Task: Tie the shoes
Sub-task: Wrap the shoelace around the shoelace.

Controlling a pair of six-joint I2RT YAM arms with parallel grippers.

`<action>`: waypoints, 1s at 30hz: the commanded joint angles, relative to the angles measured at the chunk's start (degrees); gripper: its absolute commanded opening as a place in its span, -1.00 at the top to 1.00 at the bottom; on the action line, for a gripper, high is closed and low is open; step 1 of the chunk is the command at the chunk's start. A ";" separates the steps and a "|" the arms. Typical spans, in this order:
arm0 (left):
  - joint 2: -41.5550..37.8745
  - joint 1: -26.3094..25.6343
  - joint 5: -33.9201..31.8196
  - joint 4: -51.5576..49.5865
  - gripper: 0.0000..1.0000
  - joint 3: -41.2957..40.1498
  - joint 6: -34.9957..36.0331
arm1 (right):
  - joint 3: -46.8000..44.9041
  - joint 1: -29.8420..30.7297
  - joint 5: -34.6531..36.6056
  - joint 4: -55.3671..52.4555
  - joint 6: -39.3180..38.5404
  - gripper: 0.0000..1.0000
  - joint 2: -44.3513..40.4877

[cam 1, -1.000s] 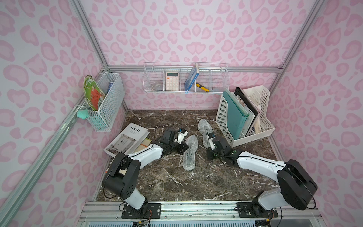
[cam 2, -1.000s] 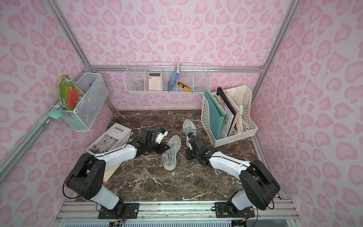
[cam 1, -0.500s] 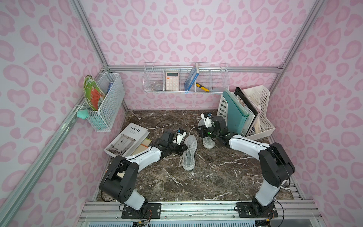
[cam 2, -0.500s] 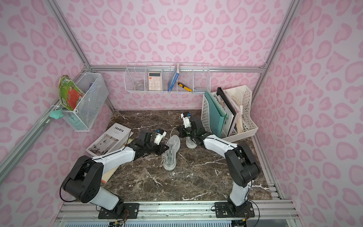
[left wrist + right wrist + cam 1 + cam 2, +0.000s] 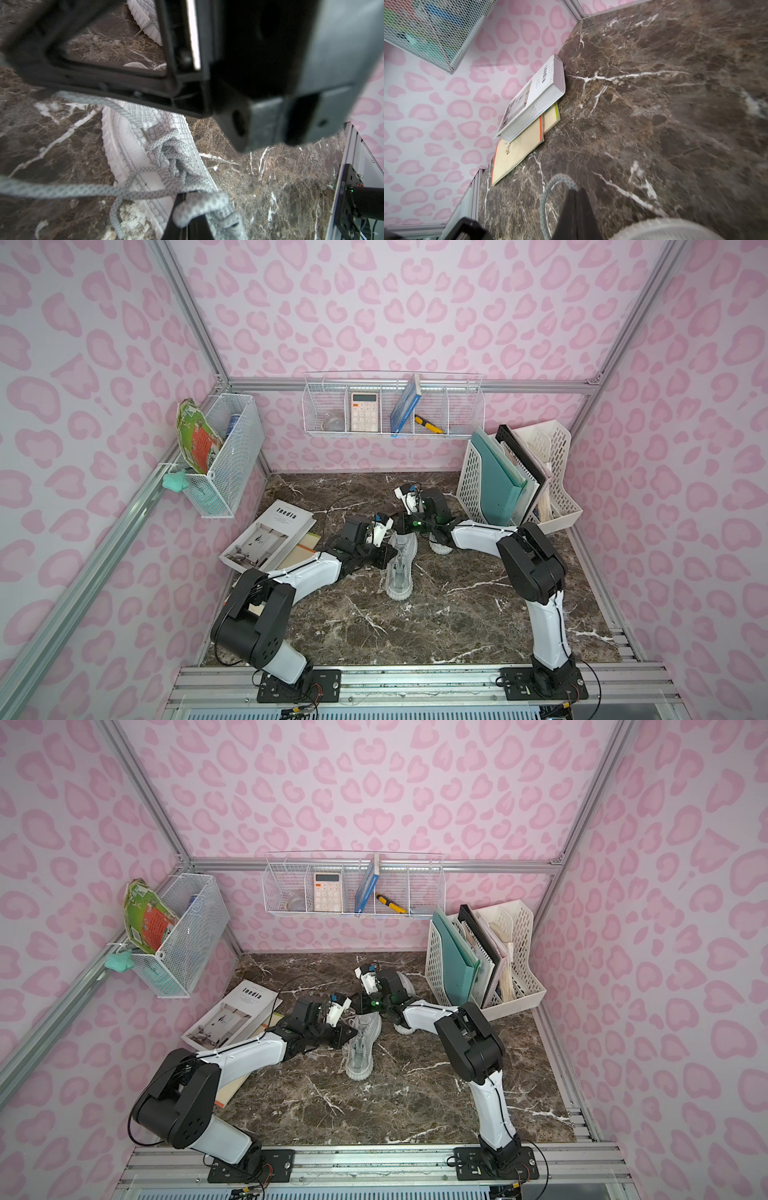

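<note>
1. The left arm is stretched low and forward; the jaws of the left gripper (image 5: pixel 187 209) are clamped on a lace (image 5: pixel 199 204).
2. The right arm is folded sharply at the elbow; the jaws of the right gripper (image 5: pixel 576 191) are pinched on a second lace (image 5: pixel 550 187).

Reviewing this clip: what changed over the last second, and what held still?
The right arm swung from a low reach along the front to a raised-elbow pose near the back, bringing the right hand to the far end of the near shoe, shut on a lace loop. Nothing was visibly let go. The left hand stayed shut on a lace strand beside that shoe; neither it nor the far shoe moved.
</note>
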 commanded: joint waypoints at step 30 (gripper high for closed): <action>0.53 -0.03 2.21 0.39 1.00 1.16 0.46 | -33.93 -3.49 -8.34 18.17 -9.33 -0.18 -23.63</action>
